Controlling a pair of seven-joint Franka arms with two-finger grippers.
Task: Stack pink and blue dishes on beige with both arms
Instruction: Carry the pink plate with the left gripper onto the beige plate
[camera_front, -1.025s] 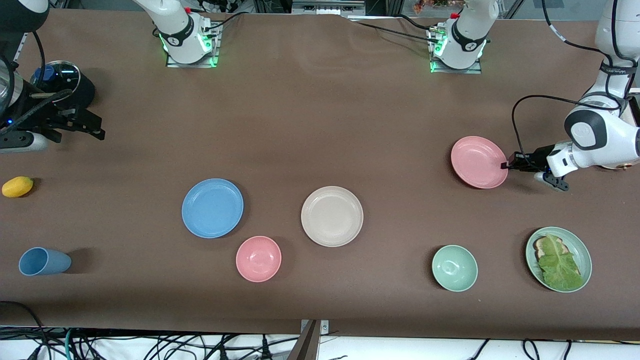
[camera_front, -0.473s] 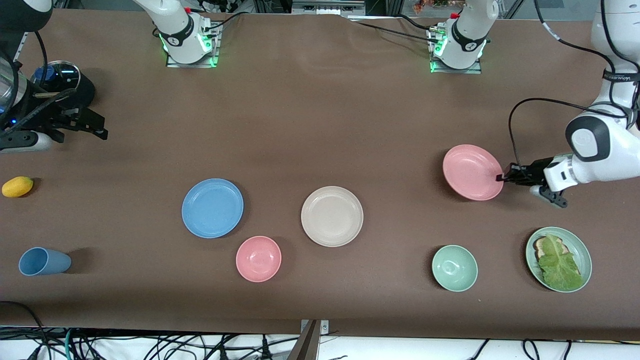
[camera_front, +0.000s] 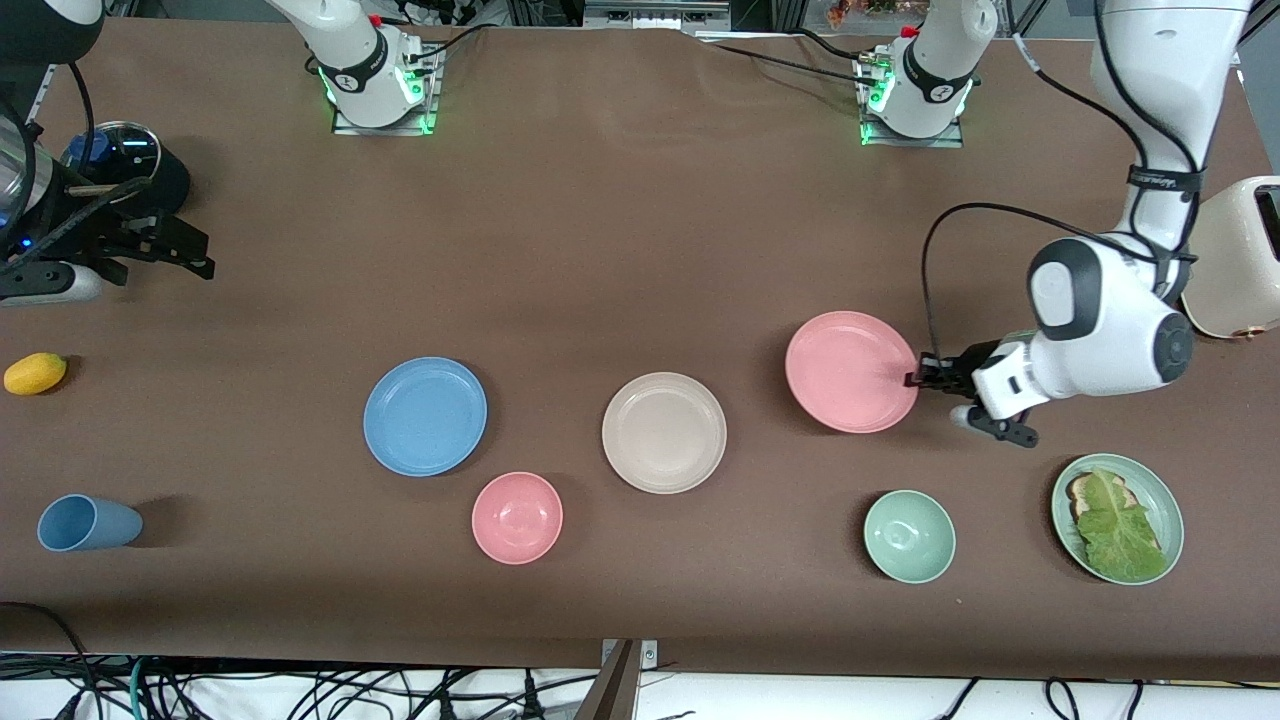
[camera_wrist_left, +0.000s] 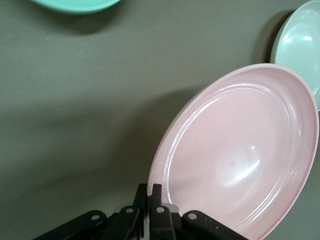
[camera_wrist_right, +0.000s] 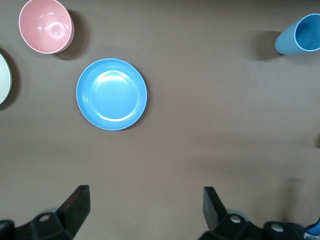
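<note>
Taking the beige plate (camera_front: 664, 432) as the landmark and starting at the right arm's end of the table: the right pincer (camera_front: 150, 248) waits well off from the beige plate, near the table's edge, its fingers spread wide and empty. The blue plate (camera_front: 425, 416) lies flat on the table beside the beige plate, toward that same end, untouched. The small pink bowl (camera_front: 517, 517) sits near the beige plate, closer to the front camera.

Toward the left arm's end, the pink plate (camera_front: 851, 371) hangs tilted above the table just beside the beige plate, pinched at one rim point by the left pincer (camera_front: 918, 380), whose fingers are clamped together on that edge.

That thin edge grip is the risk: the plate could pivot or slip out in transit. Released while tilted or off-centre, it could land askew on the beige plate's rim or slide off it.
</note>
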